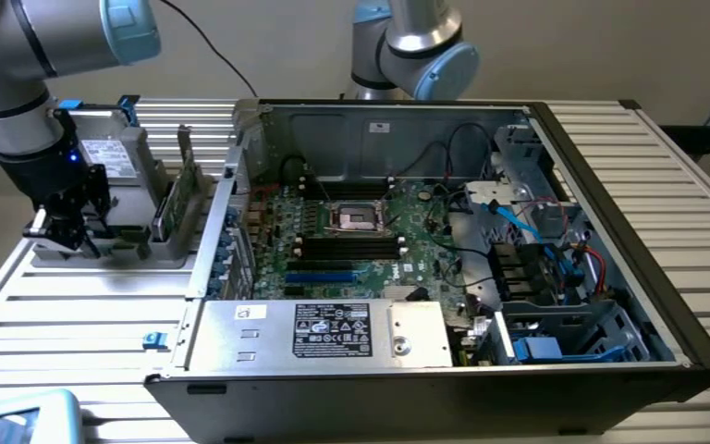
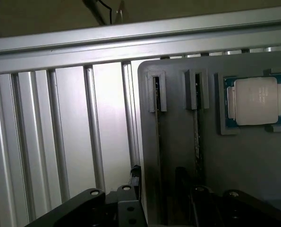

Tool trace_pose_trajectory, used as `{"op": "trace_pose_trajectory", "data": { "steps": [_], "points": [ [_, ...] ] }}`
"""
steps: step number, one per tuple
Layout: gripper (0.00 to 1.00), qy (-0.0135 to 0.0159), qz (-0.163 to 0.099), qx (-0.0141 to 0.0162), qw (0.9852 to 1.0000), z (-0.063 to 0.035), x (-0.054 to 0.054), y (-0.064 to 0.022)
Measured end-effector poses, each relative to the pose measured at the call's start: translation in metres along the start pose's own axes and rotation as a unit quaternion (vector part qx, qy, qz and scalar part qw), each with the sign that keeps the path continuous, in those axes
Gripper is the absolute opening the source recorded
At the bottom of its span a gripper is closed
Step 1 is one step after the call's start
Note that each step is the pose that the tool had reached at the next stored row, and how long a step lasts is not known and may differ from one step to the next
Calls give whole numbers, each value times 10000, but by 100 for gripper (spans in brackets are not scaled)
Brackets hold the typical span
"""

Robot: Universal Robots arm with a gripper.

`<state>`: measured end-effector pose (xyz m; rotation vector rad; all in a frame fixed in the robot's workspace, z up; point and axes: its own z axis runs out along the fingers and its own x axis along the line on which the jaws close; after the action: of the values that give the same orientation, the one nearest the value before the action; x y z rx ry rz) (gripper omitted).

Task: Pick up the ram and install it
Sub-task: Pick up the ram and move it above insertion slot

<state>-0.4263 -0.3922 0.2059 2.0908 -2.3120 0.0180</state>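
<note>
Presently the gripper (image 1: 66, 242), part open, hangs over the grey holder (image 1: 103, 262) at nine o'clock from the computer case (image 1: 479, 393), where the ram (image 1: 177, 199) stands edge-up in a slot for grasping.

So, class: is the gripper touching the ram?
Cannot tell. In the wrist view the ram runs toward the dark gripper, where neither contact nor gap shows plainly.

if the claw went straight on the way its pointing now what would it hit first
Most likely the ram stick standing on edge in the grey holder's outer slot: in the wrist view it runs in line with the gap of the open claw. Depth is unclear, so this is a judgement.
</note>
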Motion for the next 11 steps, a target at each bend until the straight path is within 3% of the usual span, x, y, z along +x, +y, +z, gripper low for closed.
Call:
{"op": "trace_pose_trajectory", "data": {
  "steps": [11],
  "points": [
    [43,0,0,0,10000,50,-16,8]
  ]
}}
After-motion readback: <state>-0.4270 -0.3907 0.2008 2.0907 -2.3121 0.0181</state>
